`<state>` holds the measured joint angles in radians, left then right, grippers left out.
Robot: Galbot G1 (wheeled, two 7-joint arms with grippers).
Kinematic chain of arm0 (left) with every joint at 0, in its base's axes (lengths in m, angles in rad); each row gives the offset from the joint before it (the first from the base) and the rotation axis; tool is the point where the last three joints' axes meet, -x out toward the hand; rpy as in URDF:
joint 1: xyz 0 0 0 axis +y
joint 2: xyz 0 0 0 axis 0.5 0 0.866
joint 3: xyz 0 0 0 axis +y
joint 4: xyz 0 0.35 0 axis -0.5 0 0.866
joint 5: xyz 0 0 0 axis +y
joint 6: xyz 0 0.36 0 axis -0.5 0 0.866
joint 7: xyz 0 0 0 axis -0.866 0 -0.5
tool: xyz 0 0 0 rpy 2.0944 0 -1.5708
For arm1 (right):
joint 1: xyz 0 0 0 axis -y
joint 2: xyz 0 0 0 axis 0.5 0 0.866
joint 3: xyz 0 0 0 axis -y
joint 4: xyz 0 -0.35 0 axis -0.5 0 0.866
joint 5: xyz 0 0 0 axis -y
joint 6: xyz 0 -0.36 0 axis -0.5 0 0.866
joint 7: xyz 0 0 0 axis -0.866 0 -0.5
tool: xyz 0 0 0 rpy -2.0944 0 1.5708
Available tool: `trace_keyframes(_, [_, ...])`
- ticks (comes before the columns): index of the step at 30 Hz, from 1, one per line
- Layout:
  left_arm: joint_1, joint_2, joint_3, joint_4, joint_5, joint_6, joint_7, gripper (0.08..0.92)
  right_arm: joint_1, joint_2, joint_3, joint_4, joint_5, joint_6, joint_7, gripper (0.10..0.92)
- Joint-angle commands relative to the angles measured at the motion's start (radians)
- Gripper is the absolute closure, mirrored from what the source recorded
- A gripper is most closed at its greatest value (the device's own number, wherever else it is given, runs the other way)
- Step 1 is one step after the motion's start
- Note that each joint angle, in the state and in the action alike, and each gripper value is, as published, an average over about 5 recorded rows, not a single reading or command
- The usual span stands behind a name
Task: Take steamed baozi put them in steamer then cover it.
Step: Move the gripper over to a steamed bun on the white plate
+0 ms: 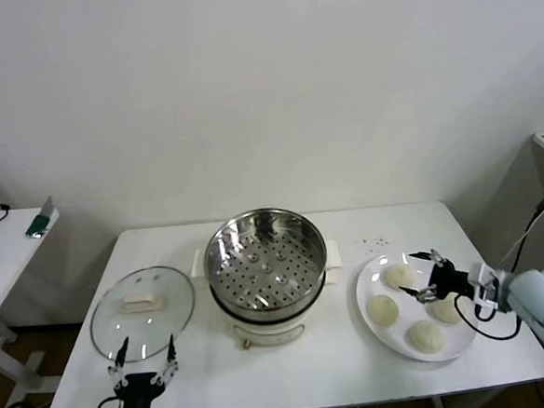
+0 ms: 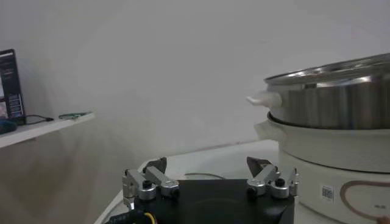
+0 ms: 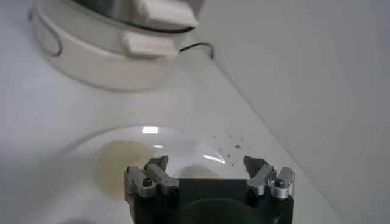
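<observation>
From the head camera I had the white table [image 1: 292, 361] filling the lower half of the frame, with the steamer [image 1: 266, 259] sitting at its centre, its shiny perforated basket open on top of the white pot base. Nothing lay inside it that I could see. To the left of centre the round glass lid [image 1: 142, 313] lay flat on the table, close beside the steamer, its cream handle facing up.

The four steamed baozi [image 1: 383, 309] were all on the flat white plate [image 1: 367, 288] at the right of the frame (two toward the far side, two toward the near side, none touching the steamer). My right hand [image 1: 423, 274] was low over the plate's far half, coming in from the right edge of the frame, its fingers apart and closed on nothing; one bun sat just beside its fingertips, and another was partly hidden behind it. In the right wrist camera the right hand [image 3: 206, 165] showed the same spread fingers above the plate's [image 3: 85, 143] pale rim, with a cream bun showing just ahead of them and the steamer's [image 3: 116, 52] white base in the upper left.

My left hand [image 1: 143, 357] waited at the bottom left of the head frame, at the near edge of the lid, fingers apart and empty. Its own wrist camera showed the left hand [image 2: 208, 167] open, with the steamer [image 2: 332, 100] filling the right side.
</observation>
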<state>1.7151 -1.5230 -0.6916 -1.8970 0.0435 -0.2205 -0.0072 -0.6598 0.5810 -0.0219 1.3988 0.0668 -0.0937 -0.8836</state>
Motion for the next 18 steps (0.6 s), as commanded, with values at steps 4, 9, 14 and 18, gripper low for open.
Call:
trace_keyframes(4, [-0.006,0.002,-0.006,0.028,-0.029,0.004,-0.002,0.177,0.664,-0.087,-0.732,-0.215,0.004,-0.024,-0.205,0.203])
trace_keyframes(9, [-0.011,0.002,-0.009,0.031,-0.031,0.010,-0.004,0.177,0.823,0.008,-0.945,-0.318,0.025,-0.021,-0.222,0.203])
trace_keyframes(14, [-0.022,0.004,-0.014,0.022,-0.029,0.022,-0.004,0.177,0.845,0.103,-0.992,-0.415,0.007,-0.013,-0.224,0.203])
trace_keyframes(18, [-0.031,0.007,-0.017,0.019,-0.027,0.030,-0.004,0.177,0.842,0.168,-1.004,-0.469,0.001,-0.010,-0.221,0.203])
